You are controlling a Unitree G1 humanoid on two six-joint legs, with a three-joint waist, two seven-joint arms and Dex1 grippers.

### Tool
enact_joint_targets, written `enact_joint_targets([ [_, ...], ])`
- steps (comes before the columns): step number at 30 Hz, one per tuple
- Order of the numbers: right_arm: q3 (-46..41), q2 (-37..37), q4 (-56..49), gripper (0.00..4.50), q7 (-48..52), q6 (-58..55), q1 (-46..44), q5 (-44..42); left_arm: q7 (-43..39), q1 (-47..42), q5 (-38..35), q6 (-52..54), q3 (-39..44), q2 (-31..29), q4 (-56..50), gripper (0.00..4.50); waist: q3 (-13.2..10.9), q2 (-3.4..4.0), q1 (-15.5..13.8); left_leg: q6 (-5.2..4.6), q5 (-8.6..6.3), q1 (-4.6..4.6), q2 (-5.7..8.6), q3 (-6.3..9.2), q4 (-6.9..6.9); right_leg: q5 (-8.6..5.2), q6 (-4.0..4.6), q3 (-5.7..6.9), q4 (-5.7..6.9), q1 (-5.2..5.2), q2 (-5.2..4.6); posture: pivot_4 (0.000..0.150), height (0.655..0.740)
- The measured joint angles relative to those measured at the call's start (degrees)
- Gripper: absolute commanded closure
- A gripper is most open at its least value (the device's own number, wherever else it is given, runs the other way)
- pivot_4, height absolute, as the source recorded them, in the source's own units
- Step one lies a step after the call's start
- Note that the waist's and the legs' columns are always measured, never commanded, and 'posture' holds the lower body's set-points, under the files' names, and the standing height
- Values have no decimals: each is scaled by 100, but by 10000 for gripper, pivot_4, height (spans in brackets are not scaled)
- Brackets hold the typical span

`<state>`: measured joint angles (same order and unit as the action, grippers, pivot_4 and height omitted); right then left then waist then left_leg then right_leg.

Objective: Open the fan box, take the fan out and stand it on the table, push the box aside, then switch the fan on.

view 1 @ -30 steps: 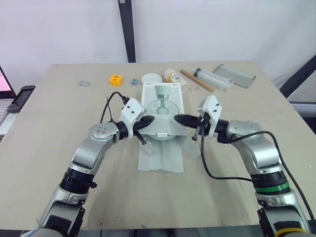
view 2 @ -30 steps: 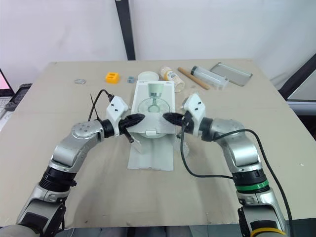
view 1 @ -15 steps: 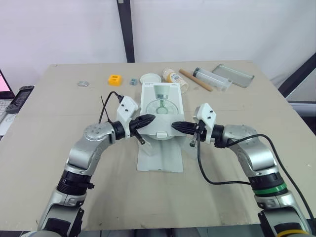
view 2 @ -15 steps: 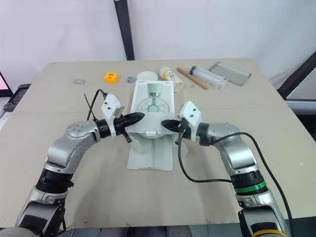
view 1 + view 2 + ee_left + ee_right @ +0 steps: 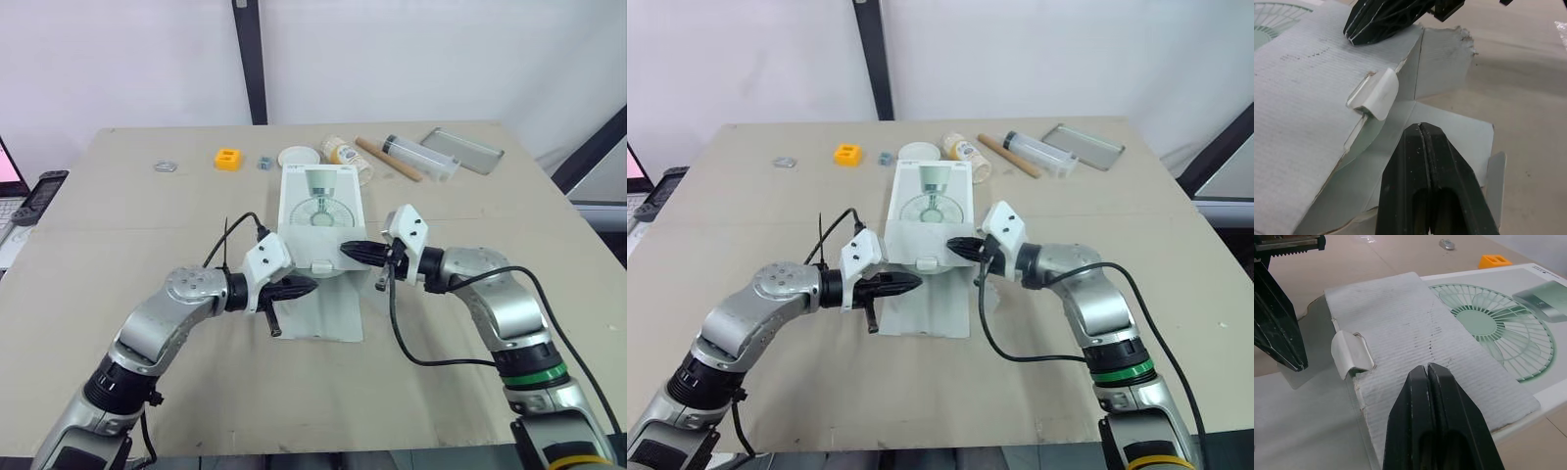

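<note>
The white fan box [image 5: 321,211], printed with a green fan, lies flat at the table's middle. Its front flap [image 5: 321,315] is folded open toward me and rests on the table. A small white tab [image 5: 1375,93] sticks out from the box's front end. My left gripper [image 5: 312,285] is shut and empty, low over the open flap just in front of the box's near left corner. My right gripper [image 5: 346,252] is shut and empty too, with its tip at the box's near right edge, over the top face [image 5: 1415,333]. The fan itself is hidden inside.
Along the table's far side lie a yellow block [image 5: 228,158], a round white lid [image 5: 300,156], a small bottle [image 5: 348,155], a wooden stick [image 5: 390,160], a clear tube [image 5: 421,157] and a metal tray [image 5: 465,149]. A dark handset [image 5: 41,194] sits at the left edge.
My left gripper has drawn back from the box's left side and dropped low over the open flap. The right gripper came in to the box's near right edge, then held still.
</note>
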<state>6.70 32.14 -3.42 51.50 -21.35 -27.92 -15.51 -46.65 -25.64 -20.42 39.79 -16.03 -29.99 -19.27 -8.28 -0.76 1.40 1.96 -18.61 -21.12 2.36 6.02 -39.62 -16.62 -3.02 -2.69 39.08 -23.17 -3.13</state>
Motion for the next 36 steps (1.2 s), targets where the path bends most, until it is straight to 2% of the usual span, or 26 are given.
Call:
enact_joint_targets([
  [3,2,-6,-2,44548,-15,0,1,3,-80,4,9,75,-46,-186,-96,45000,0,0,5,-1,0,1,-1,-1,0,0,0,-2,0,0,1,1500,7400],
  [10,12,-51,4,44548,-26,14,-7,11,-369,193,38,363,-34,-1093,-220,45000,0,0,5,-4,-2,0,0,0,2,0,0,0,0,-1,1,1500,7400],
  [15,21,-74,10,44548,-40,39,-15,49,-228,221,30,506,273,-1251,-204,45000,0,0,2,-5,-3,0,0,0,3,0,0,1,-1,-1,1,1500,7400],
  [22,27,-96,12,44548,-36,65,-34,102,648,221,355,393,646,-777,302,45000,0,0,2,-4,-3,-1,1,0,3,0,0,1,0,-2,-2,1500,7400],
  [31,50,-107,27,44548,-14,46,-88,124,1659,205,410,204,981,716,1023,45000,-1,-2,-3,-1,-1,-3,2,0,2,0,0,1,0,-5,-13,1500,7400],
  [36,49,-96,26,44548,-8,23,-94,126,1803,69,487,48,973,921,1206,45000,-1,-2,-2,1,0,-3,2,-1,2,0,0,1,0,-6,-15,1500,7400],
])
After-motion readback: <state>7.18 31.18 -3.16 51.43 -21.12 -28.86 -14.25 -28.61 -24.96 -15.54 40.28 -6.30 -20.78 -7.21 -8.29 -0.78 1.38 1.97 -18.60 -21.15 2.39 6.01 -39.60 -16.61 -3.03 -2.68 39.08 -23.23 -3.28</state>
